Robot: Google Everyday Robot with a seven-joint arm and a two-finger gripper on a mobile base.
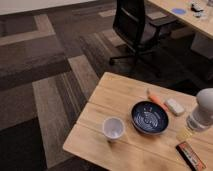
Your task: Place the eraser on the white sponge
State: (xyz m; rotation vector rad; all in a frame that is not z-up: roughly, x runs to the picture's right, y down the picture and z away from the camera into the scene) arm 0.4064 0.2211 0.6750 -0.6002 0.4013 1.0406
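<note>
- We are seeing only part of the arm (204,106). Its pale rounded body is coming in from the right edge and is cut off there.
- The gripper (184,134) is hanging low over the table (115,92), between the bowl (150,117) and the eraser (190,155). It is small and hard to make out. Its jaws are standing apart and nothing is held.
- The table itself is running out of view at the right and at the bottom.
- It is a light wooden top, and 1 white cup (113,128) is standing upright on it, left of the blue bowl.
- Around it, carpet in brown, tan and dark blocks is covering the floor. A black chair (135,25) is standing behind the table, and 1 more desk (197,22) is crossing the top right corner.
- The eraser is lying flat near the table's front right. Its long axis is running from upper left to lower right, and the lower end is nearly reaching the bottom edge.
- The sponge (174,106) is lying behind the bowl, just beside an orange stick (157,100) and well apart from the eraser. It is slanting the same way.
</note>
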